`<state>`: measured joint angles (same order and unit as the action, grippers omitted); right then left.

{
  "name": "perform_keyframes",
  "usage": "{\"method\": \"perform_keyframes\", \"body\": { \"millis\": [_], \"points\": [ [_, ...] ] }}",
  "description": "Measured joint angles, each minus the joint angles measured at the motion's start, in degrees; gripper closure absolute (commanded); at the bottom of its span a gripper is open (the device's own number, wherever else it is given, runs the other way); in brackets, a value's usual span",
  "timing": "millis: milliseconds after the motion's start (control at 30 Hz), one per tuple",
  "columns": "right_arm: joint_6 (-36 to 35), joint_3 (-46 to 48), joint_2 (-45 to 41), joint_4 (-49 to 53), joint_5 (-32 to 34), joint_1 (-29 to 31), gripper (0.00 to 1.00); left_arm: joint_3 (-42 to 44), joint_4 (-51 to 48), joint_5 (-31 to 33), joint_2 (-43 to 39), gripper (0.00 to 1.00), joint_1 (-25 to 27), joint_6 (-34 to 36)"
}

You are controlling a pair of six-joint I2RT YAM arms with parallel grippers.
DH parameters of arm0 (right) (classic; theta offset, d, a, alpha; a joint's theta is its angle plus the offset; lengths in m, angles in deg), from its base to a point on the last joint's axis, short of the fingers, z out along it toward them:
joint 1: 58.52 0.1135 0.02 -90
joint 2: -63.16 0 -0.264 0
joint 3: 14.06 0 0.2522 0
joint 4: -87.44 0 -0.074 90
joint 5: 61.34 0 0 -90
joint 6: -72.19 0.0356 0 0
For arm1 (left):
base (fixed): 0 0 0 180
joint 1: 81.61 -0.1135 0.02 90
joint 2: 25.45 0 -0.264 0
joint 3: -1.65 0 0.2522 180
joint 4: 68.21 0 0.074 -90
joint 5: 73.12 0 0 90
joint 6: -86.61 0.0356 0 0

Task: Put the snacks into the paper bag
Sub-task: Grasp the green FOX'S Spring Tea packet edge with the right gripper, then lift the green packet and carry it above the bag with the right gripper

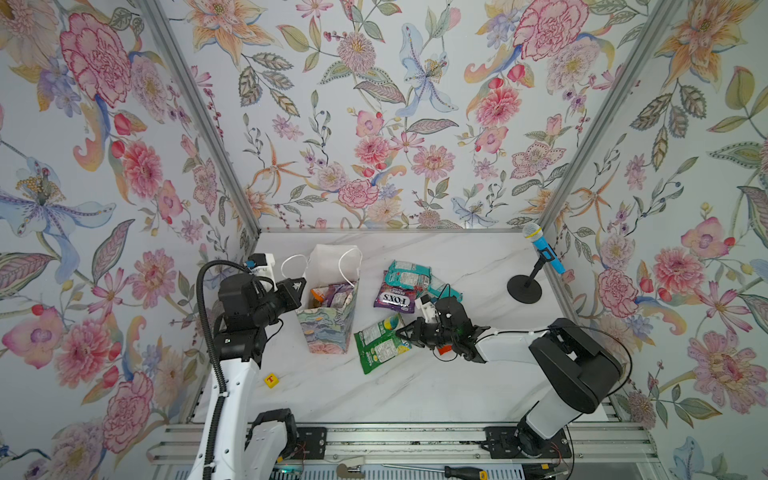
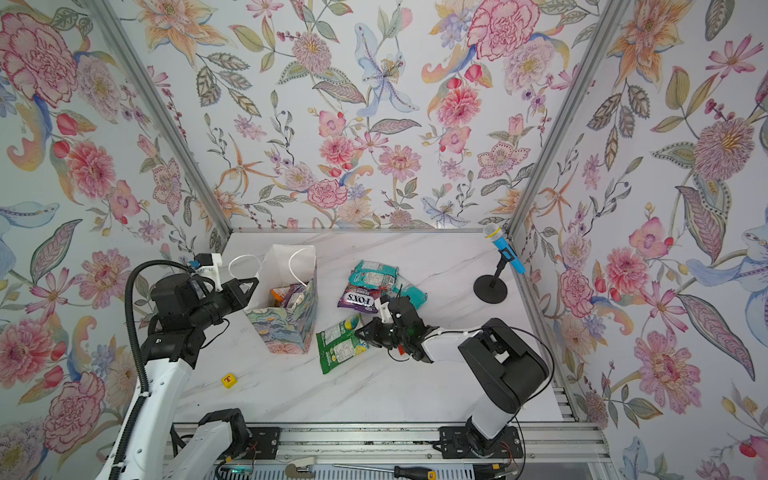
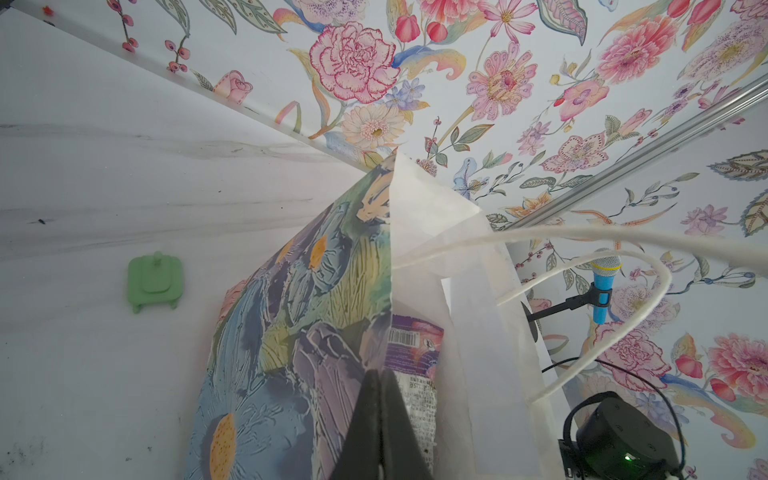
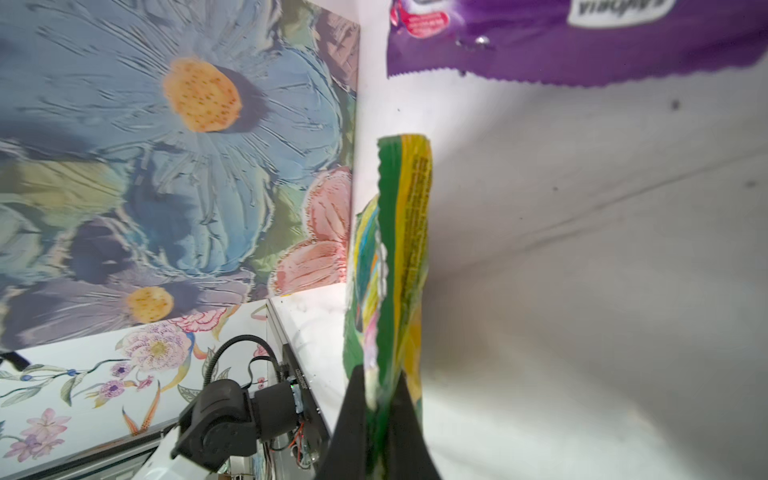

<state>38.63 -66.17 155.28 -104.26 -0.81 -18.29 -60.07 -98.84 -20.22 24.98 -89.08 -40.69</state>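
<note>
The flower-printed paper bag (image 1: 328,332) (image 2: 286,330) stands upright at centre left, with purple and orange snacks (image 1: 334,294) (image 3: 413,345) inside. My left gripper (image 1: 301,286) (image 3: 380,372) is shut on the bag's left wall at the rim. To the bag's right, my right gripper (image 1: 401,332) (image 4: 380,374) is shut on the edge of a green and yellow packet (image 1: 380,345) (image 4: 405,249) lifted off the table. Behind it lie a purple FOX'S packet (image 1: 395,299) (image 4: 582,41) and teal packets (image 1: 409,274). A red-orange sachet (image 1: 444,350) peeks out under the right wrist.
A blue toy microphone (image 1: 544,249) on a black stand is at the back right corner. A tiny yellow cube (image 1: 271,380) lies front left. A green plastic piece (image 3: 154,280) lies left of the bag. Floral walls close three sides.
</note>
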Motion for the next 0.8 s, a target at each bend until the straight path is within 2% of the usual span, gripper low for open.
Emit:
{"method": "perform_keyframes", "body": {
  "millis": [167, 333, 600, 800],
  "points": [
    [-7.0, -6.9, -10.2, 15.1, 6.2, -0.1, 1.0, 0.0, 0.0, 0.0, 0.0, 0.97, 0.0, 0.0],
    [-12.3, -13.8, -16.9, 25.4, 12.5, -0.2, 1.0, 0.0, 0.0, 0.0, 0.0, 0.97, 0.0, 0.0],
    [-19.0, -23.5, -19.3, 35.9, 22.1, -0.2, 1.0, 0.0, 0.0, 0.0, 0.0, 0.97, 0.0, 0.0],
    [-22.7, -30.7, -19.2, 38.1, 26.0, -0.2, 1.0, 0.0, 0.0, 0.0, 0.0, 0.97, 0.0, 0.0]
  ]
}}
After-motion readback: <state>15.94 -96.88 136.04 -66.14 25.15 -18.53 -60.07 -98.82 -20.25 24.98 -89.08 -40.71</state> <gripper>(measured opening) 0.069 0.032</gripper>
